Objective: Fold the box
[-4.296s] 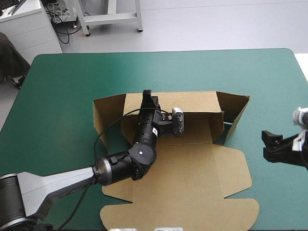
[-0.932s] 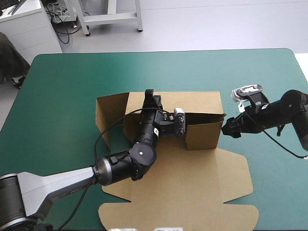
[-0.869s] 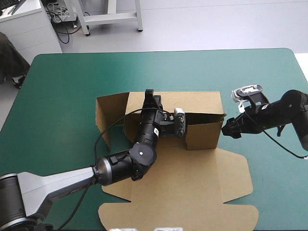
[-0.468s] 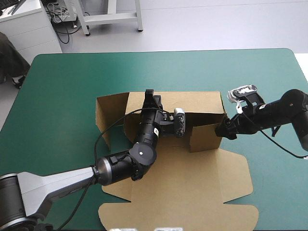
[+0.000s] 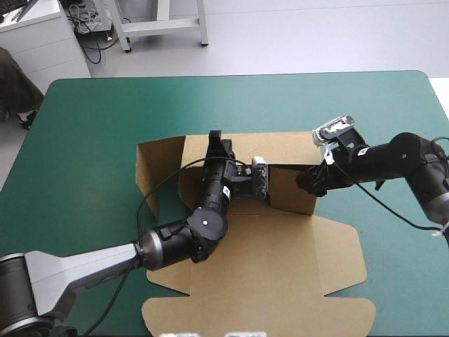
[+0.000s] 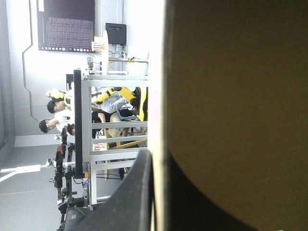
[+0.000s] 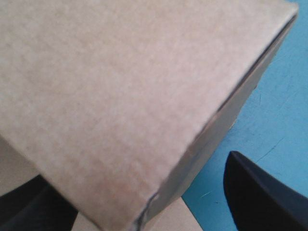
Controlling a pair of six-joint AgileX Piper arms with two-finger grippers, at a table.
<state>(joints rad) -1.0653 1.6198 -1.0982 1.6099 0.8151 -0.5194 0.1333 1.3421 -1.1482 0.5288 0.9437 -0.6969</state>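
The box (image 5: pixel 275 254) hides left pincer (image 5: pixel 216 138) tips, seemingly clamped.

The raised rear wall (image 5: pixel 280 149) of the brown cardboard box (image 5: pixel 280 239) fills the narrow gap between the left arm's black fingers (image 6: pixel 137 192), so nothing else fits there. Past their tips, bare teal-green surface (image 5: pixel 231 105) runs free to the far edge. The right arm's black fingers (image 7: pixel 260 197) stand apart, and the folded side wall (image 7: pixel 120 96) sits between them, blocking the way ahead. Beside the outer finger the surface lies free. On the near side of both pairs the box's flat part (image 5: pixel 259 302) lies low.
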